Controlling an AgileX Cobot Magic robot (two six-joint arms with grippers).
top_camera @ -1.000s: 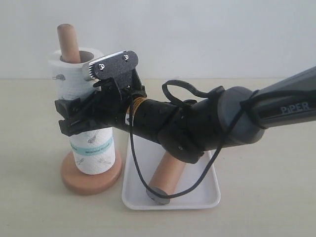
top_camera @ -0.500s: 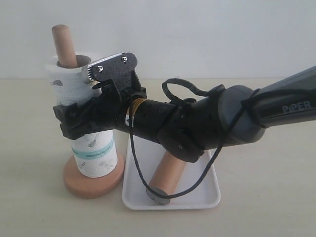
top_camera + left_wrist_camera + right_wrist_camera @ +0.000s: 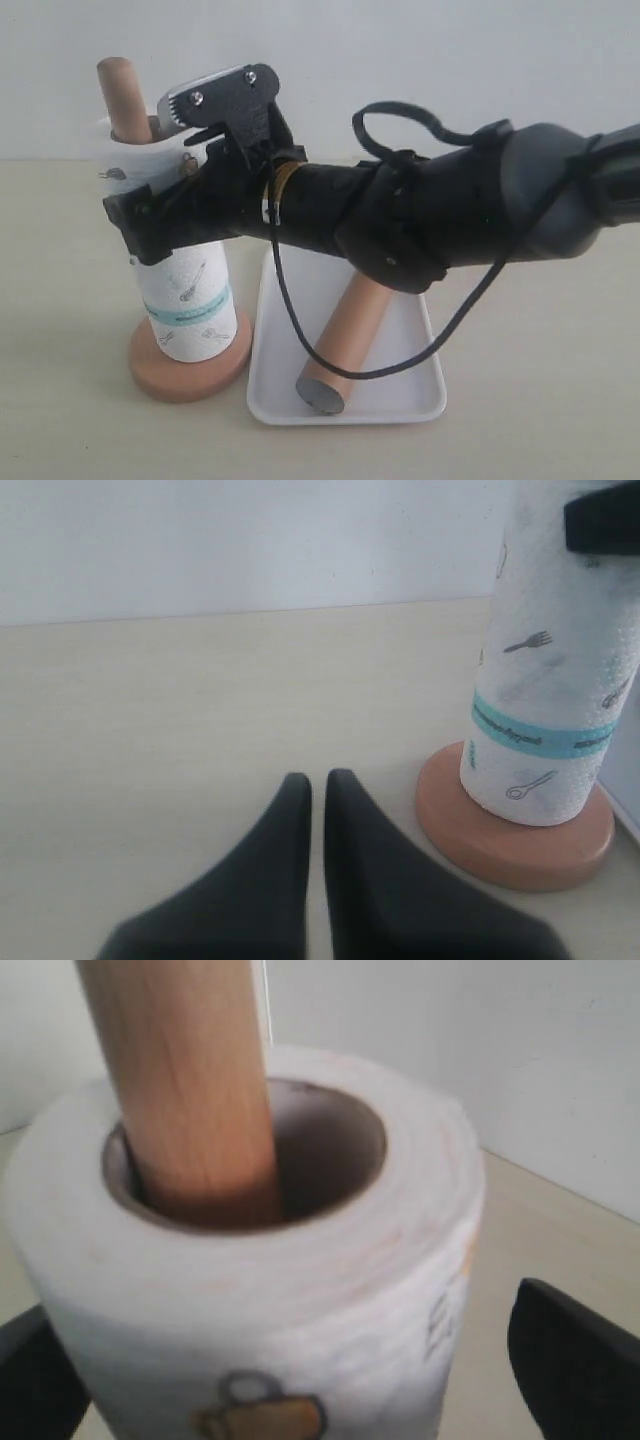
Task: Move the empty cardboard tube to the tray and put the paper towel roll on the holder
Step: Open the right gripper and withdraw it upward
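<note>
Exterior view, paper towel roll (image 3: 190, 300) within tool (image 3: 148, 165)

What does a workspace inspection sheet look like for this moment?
Surface: pale table, faint wood grain.
Job's things: paper towel roll sits on the holder, pole through its core; cardboard tube lies in the tray.
Clutter: nothing seen.
Grippers: right gripper open, jaws either side of the roll; left gripper shut, empty, low over the table.
Cables: black cable loops off the right arm and hangs over the tray.
Surroundings: plain white wall.
</note>
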